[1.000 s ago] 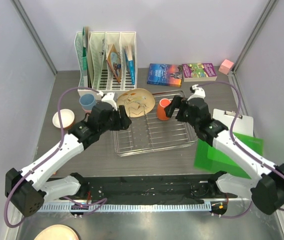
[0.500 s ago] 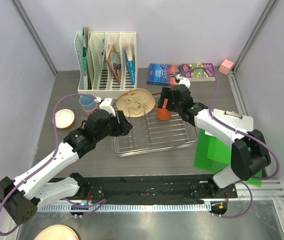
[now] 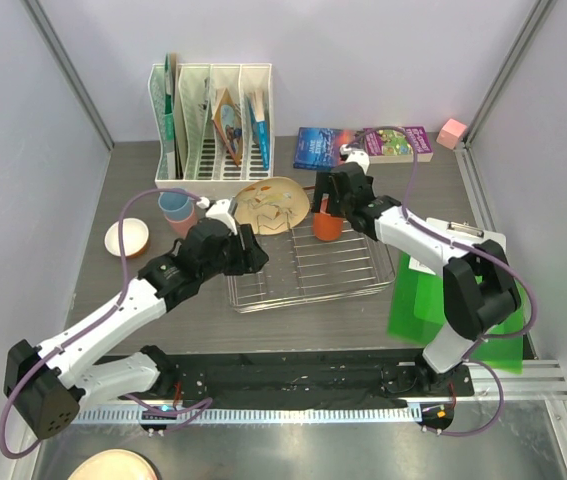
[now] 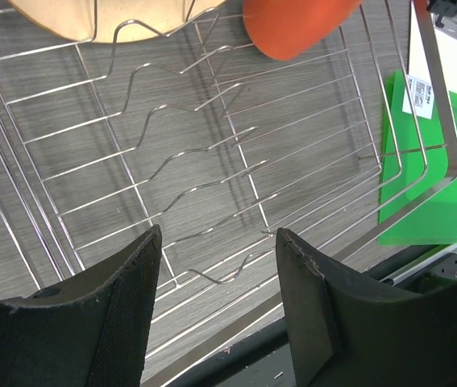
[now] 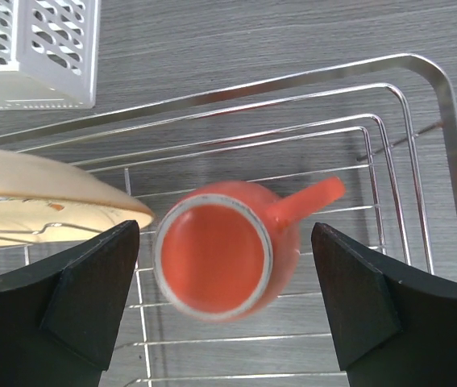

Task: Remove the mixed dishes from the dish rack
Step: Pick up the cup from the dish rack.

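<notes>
Chrome wire dish rack (image 3: 313,272): one beige squiggled round plate (image 3: 271,205), one orange handled mug (image 3: 327,226)
Left gripper (image 4: 216,266) partly open, right gripper (image 5: 224,242) wide: both empty

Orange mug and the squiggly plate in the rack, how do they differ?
The orange mug is plain orange and compact; the plate is beige with brown squiggles, wide and flat. The mug stands on the bars between the open fingers of the right gripper; the plate leans tilted with no gripper around it. Both sit along the far side of the dish rack.
</notes>
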